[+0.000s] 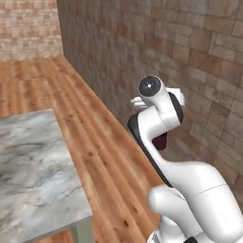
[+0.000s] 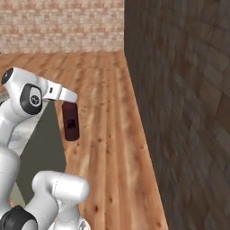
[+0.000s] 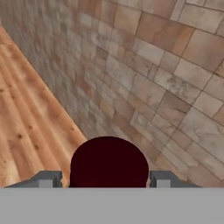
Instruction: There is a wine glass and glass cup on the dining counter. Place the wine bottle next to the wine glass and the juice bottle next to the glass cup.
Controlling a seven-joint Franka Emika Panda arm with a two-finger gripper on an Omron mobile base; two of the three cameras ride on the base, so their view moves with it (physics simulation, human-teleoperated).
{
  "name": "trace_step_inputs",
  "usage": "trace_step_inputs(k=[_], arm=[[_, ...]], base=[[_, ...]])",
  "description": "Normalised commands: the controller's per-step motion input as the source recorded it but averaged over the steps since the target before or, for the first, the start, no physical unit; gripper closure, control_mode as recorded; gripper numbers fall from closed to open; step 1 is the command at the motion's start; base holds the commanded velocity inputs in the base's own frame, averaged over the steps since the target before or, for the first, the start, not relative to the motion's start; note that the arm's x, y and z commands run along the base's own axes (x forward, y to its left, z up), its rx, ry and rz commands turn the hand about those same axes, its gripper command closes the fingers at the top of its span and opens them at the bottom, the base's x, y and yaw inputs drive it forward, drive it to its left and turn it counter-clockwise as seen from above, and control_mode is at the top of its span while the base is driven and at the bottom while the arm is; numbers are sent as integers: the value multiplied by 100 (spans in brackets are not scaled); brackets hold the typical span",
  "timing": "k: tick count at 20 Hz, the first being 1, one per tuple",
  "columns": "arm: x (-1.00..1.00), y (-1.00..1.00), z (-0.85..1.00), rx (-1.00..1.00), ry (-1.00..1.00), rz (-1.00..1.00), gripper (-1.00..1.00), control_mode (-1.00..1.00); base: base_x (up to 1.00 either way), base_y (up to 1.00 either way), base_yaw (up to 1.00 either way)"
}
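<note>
While the white jointed arm stands folded above the plank floor, its two-finger gripper (image 3: 108, 178) is clamped on one squat dark maroon-red juice bottle (image 2: 70, 120), a finger tip (image 3: 47, 178) pressed to each side of the round maroon body as seen from the hand camera. That makes one bottle, carried in the air and well clear of the boards below it. From the right base camera the juice bottle hangs upright beneath the white hand, in front of the warm wooden floor (image 2: 108, 112); from the left base camera a small maroon sliver of it (image 1: 162, 141) peeps out behind the arm's forearm. One long grey-veined marble dining counter (image 1: 33, 175) sits to the left in the left base view, its plain grey-green end panel (image 1: 83, 231) just showing at the bottom; the bottle is well apart from it, off to the counter's right and over the floor. In the right base view a dark grey side of that counter (image 2: 42, 148) lies behind and to the left of the bottle. Two brick walls meet at the far corner: one dark brown wall (image 2: 179, 90) running close along the arm's right side, and one paler reddish wall (image 2: 63, 24) across the far end of the room.
</note>
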Motion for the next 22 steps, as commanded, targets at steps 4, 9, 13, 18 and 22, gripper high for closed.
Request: trace_step_inputs(k=[4, 9, 13, 18, 22], arm=[[0, 0, 0, 0, 0, 0, 100, 100], [0, 0, 0, 0, 0, 0, 100, 100], [0, 0, 0, 0, 0, 0, 100, 100], [0, 0, 0, 0, 0, 0, 100, 100], [0, 0, 0, 0, 0, 0, 100, 100]], base=[[64, -31, 22], [64, -29, 24], [64, -30, 23], [64, -30, 23], [64, -30, 23]])
